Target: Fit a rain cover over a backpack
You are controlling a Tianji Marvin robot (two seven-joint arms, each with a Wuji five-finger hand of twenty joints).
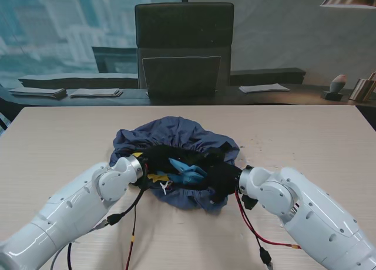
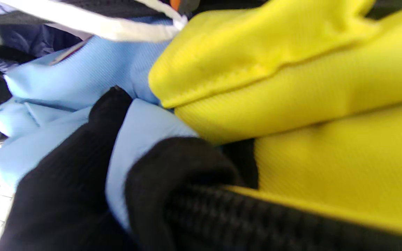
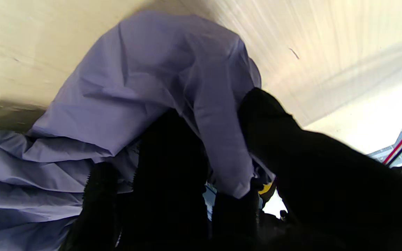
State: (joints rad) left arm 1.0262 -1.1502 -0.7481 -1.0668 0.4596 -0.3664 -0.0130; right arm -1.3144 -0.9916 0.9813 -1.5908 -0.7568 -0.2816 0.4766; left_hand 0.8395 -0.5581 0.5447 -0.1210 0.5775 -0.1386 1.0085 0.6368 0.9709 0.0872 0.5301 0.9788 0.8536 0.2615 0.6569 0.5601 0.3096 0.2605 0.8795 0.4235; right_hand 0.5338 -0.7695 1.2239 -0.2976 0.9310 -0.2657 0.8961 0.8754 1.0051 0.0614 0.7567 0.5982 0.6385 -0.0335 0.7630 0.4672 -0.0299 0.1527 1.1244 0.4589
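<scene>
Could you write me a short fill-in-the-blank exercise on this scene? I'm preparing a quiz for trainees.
1. The crumpled rain cover is ____ in colour.
2. The right hand, in a black glove, touches a fold of the ____.
3. In the left wrist view, the backpack's light blue fabric lies beside ____ fabric.
4. The light wooden table has a black ____ behind it.

Missing words: blue-grey; rain cover; yellow; chair

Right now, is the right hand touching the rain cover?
Touching. In the right wrist view, the black-gloved fingers of the right hand touch a fold of the purple-blue rain cover, with no gap between them.
</scene>
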